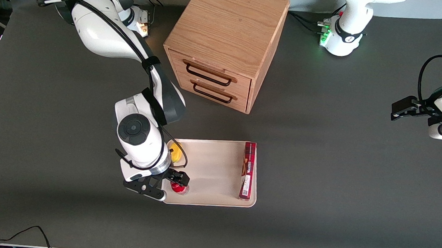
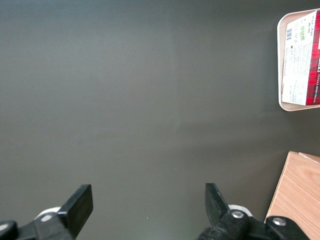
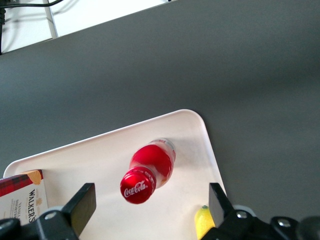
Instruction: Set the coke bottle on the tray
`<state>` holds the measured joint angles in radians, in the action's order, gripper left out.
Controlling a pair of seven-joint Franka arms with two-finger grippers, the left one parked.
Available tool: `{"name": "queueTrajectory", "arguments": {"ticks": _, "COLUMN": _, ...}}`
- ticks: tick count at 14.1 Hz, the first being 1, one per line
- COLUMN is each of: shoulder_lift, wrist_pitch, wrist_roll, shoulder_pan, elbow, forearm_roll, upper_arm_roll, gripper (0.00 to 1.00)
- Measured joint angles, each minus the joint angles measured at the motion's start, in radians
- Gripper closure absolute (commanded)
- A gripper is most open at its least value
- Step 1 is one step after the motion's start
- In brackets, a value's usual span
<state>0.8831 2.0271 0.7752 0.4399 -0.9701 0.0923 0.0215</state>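
The coke bottle (image 1: 179,187), small and red with a red cap, stands upright on the cream tray (image 1: 217,167), in the tray corner nearest the front camera at the working arm's end. In the right wrist view the bottle (image 3: 150,169) shows from above, cap with white script, standing free on the tray (image 3: 100,155). My gripper (image 1: 166,184) hangs just above the bottle, open and empty. Its two black fingers (image 3: 82,204) stand wide apart on either side of the cap, without touching it.
A long red box (image 1: 247,170) lies on the tray along its edge toward the parked arm. A yellow lemon (image 1: 175,153) lies on the tray beside my gripper, partly hidden by the wrist. A wooden drawer cabinet (image 1: 223,45) stands farther from the front camera.
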Motion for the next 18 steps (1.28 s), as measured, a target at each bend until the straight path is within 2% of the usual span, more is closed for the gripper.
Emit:
{"name": "queueTrajectory", "arguments": {"ticks": 4, "shoulder_lift": -0.021, "wrist_pitch": -0.102, "wrist_roll": 0.000, "shoulder_pan": -0.001, "elbow": 0.020, "forearm_roll": 0.000, "upper_arm_roll": -0.001, "gripper": 0.00}}
{"name": "queueTrajectory", "arguments": {"ticks": 7, "shoulder_lift": -0.098, "wrist_pitch": -0.210, "wrist_roll": -0.033, "shoulder_pan": -0.011, "elbow": -0.013, "forearm_roll": 0.000, "upper_arm_roll": -0.001, "gripper": 0.00}}
{"name": "queueTrajectory", "arguments": {"ticks": 12, "shoulder_lift": -0.432, "wrist_pitch": -0.247, "wrist_roll": -0.227, "shoulder_pan": -0.106, "elbow": -0.347, "forearm_roll": -0.017, "upper_arm_roll": 0.002, "gripper": 0.00}}
{"name": "queueTrajectory", "arguments": {"ticks": 18, "shoulder_lift": -0.814, "wrist_pitch": -0.196, "wrist_roll": -0.443, "shoulder_pan": -0.243, "elbow": -0.761, "forearm_roll": -0.062, "upper_arm_roll": 0.003, "gripper": 0.00}}
